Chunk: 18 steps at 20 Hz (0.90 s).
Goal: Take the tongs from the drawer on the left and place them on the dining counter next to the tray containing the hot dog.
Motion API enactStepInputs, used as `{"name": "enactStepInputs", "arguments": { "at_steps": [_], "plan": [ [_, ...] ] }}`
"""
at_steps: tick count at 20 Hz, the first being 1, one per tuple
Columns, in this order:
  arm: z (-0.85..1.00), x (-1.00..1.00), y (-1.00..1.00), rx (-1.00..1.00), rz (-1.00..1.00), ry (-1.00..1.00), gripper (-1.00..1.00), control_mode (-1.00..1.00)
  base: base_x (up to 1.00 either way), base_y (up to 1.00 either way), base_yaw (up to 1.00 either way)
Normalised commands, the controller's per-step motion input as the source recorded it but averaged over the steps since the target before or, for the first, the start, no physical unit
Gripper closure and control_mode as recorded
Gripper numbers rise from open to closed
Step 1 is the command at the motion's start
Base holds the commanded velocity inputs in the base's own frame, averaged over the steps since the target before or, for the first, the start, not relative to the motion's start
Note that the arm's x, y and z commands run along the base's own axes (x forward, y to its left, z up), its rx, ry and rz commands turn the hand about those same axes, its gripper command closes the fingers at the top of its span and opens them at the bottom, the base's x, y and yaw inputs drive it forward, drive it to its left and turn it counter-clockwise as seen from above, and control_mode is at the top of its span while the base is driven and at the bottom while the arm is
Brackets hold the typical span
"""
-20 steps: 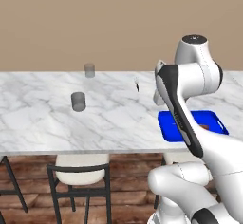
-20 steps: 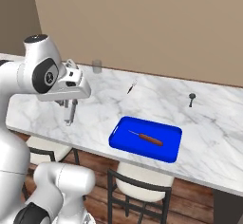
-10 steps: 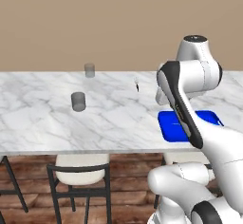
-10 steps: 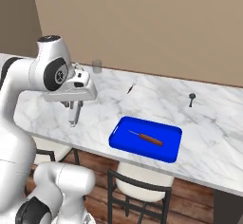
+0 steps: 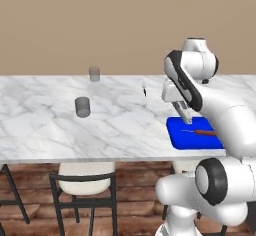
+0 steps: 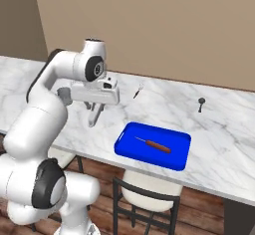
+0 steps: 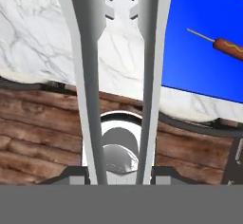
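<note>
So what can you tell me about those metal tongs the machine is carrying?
The tongs are slim, silvery-grey metal with two long narrow arms running side by side, a gap between them, ending in notched, scalloped tips. They hang from the gripper, which is shut on them, pointing down toward the dining counter near its front edge, just beside the blue tray. They look to be above the marble; whether the tips touch it cannot be told.

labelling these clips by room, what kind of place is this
Most likely a kitchen's dining area: a long marble dining counter with stools tucked under it, grey cups, and a blue tray holding a hot dog.
</note>
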Motion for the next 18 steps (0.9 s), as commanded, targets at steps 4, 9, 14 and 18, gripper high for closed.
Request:
{"name": "enactStepInputs", "arguments": {
  "at_steps": [4,9,14,18],
  "plan": [
    [-0.37,0.85,0.08,-0.03,-0.19,0.17,1.0,-1.0,0.0,0.0,0.0],
    [-0.62,0.74,0.0,-0.16,-0.24,0.06,1.0,-1.0,0.0,0.0,0.0],
    [-0.74,0.59,0.02,-0.17,-0.19,0.03,1.0,-1.0,0.0,0.0,0.0],
    [-0.49,0.44,0.16,-0.01,-0.08,0.0,1.0,-1.0,0.0,0.0,0.0]
  ]
}}
